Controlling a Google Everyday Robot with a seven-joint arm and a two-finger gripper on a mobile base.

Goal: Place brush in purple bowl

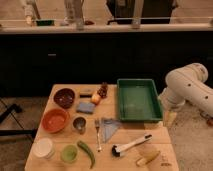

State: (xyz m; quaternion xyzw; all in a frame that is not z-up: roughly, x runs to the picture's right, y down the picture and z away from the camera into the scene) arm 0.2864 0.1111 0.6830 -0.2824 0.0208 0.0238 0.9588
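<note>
White-armed gripper (169, 114) right of the green tray (138, 81), well apart from the brush (131, 146); opening unclear.

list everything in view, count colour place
brush: one, white handle black head, front right
purple bowl: one, maroon-purple, back left
orange bowl: one, orange, before purple bowl
green bowl: one, green, front left
tub: one, white, front left corner
metal cup: one, silver, by orange bowl
sponge: one, blue, back centre
round piece: one, orange, by sponge
tray: one, green, back right
fork: one, silver, centre
cloth: one, grey-blue, beside fork
chilli: one, green, front
corn-like piece: one, yellowish, front right corner
table: one, wooden, underneath
arm: one, white, far right
gripper: one, pale, below arm, right of tray
</note>
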